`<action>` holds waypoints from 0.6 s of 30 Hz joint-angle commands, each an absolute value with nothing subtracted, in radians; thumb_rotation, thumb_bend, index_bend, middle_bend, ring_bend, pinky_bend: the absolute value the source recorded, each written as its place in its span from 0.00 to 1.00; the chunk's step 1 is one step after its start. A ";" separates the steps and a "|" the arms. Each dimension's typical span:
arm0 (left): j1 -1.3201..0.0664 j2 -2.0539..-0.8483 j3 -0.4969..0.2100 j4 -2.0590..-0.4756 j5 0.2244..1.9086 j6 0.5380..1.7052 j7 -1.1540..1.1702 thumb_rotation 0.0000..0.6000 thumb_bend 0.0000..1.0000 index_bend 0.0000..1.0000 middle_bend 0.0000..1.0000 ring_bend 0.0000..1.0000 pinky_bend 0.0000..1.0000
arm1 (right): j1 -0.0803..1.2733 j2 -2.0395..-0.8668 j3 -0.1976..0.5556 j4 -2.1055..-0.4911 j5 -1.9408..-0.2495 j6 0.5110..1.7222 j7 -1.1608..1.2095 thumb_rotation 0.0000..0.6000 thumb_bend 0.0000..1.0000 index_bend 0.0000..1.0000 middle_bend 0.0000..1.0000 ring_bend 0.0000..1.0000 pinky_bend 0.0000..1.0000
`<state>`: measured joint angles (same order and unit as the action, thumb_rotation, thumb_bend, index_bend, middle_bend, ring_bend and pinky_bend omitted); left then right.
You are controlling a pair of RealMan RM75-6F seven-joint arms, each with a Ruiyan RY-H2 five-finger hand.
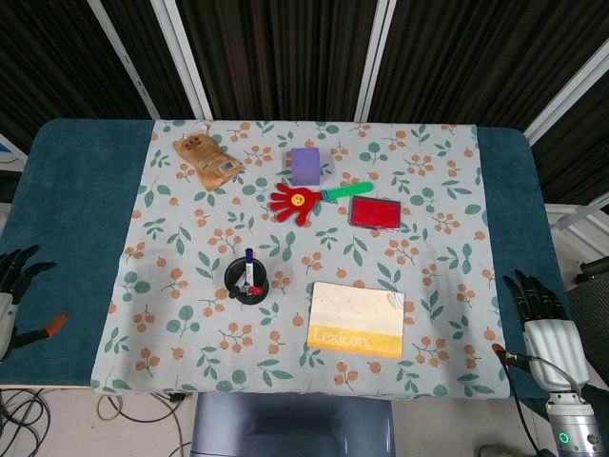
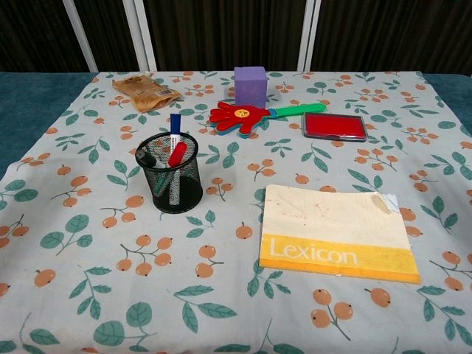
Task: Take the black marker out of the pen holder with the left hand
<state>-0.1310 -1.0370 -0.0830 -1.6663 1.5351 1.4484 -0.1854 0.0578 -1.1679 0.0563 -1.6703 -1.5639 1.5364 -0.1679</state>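
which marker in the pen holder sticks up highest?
The blue-capped marker at the pen holder's far rim; the red marker and black marker sit lower.

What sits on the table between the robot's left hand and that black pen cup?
Nothing stands between the left hand and the pen holder; the head view shows only bare teal table, then flowered cloth.

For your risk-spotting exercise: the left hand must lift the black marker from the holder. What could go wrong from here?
1. The black marker sits against a red marker and a blue marker; the left hand might grab the wrong one.
2. The mesh holder looks light and could tip or lift.
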 commanded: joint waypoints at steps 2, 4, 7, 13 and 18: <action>-0.229 -0.979 -0.112 -1.706 1.572 1.346 -0.217 1.00 0.18 0.23 0.06 0.00 0.00 | 0.059 -1.170 0.057 -1.669 -1.559 1.534 -0.172 1.00 0.03 0.01 0.00 0.00 0.15; -0.269 -0.950 -0.120 -1.740 1.585 1.297 -0.262 1.00 0.18 0.23 0.06 0.00 0.00 | 0.059 -1.171 0.058 -1.669 -1.558 1.534 -0.173 1.00 0.03 0.01 0.00 0.00 0.15; -0.331 -0.920 -0.142 -1.786 1.590 1.232 -0.289 1.00 0.18 0.24 0.06 0.00 0.00 | 0.058 -1.172 0.058 -1.669 -1.558 1.535 -0.176 1.00 0.03 0.01 0.00 0.00 0.15; -0.395 -0.923 -0.158 -1.880 1.527 1.143 -0.139 1.00 0.18 0.24 0.07 0.00 0.00 | 0.059 -1.172 0.059 -1.669 -1.556 1.535 -0.178 1.00 0.03 0.01 0.00 0.00 0.15; -0.422 -0.975 -0.157 -1.956 1.446 1.109 0.016 1.00 0.18 0.26 0.07 0.00 0.00 | 0.060 -1.173 0.059 -1.668 -1.555 1.532 -0.179 1.00 0.03 0.01 0.00 0.00 0.15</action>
